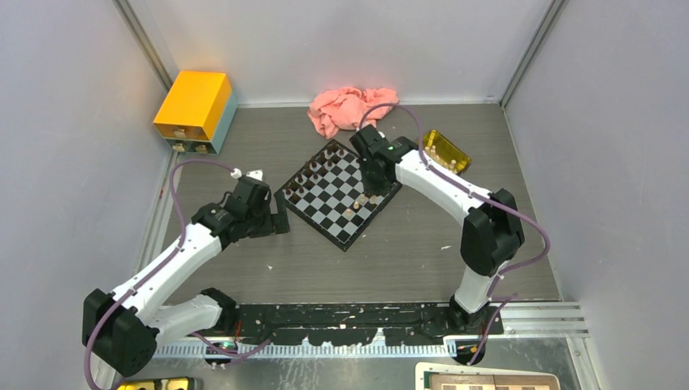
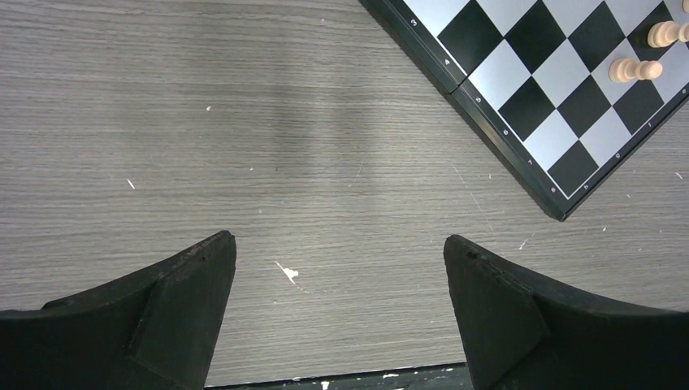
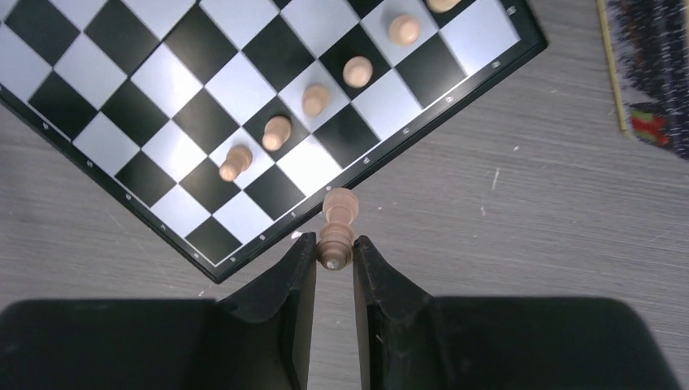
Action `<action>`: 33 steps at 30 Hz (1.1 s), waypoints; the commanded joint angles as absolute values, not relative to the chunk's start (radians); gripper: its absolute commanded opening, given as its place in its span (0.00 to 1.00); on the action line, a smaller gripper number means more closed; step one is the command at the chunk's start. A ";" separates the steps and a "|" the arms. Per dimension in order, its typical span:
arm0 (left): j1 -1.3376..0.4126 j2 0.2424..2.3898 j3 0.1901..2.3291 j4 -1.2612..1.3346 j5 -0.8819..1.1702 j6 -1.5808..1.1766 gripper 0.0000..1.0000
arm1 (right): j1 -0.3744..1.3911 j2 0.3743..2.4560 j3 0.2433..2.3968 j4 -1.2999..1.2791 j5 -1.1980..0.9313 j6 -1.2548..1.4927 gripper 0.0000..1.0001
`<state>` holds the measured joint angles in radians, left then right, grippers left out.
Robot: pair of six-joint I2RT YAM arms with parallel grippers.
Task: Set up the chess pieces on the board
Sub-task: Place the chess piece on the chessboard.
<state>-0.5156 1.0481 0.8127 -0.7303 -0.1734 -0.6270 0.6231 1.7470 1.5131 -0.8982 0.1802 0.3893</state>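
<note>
Pale turned piece (image 3: pixel 338 226), seemingly wood, flat checkered board (image 3: pixel 154 77)

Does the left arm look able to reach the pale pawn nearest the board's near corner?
Probably yes. The left gripper is open and empty beside the board, with nothing standing between it and that pawn. The right gripper, shut on a pale piece, hovers close by and might crowd it.

Pawns (image 3: pixel 315 99) line one edge of the board (image 3: pixel 162 73)
</note>
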 commanded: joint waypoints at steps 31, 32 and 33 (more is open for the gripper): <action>-0.512 1.010 0.806 -0.705 -0.170 -0.655 0.99 | 0.679 1.867 1.477 -0.775 0.135 0.427 0.01; -0.512 1.012 0.808 -0.705 -0.170 -0.655 0.99 | 0.678 1.870 1.480 -0.776 0.134 0.427 0.01; -0.512 1.014 0.809 -0.704 -0.170 -0.655 0.99 | 0.679 1.872 1.484 -0.776 0.133 0.426 0.01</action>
<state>-0.5156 1.0107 0.7963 -0.7300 -0.1703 -0.6495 0.6785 1.8721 1.4437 -0.8047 0.1425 0.4248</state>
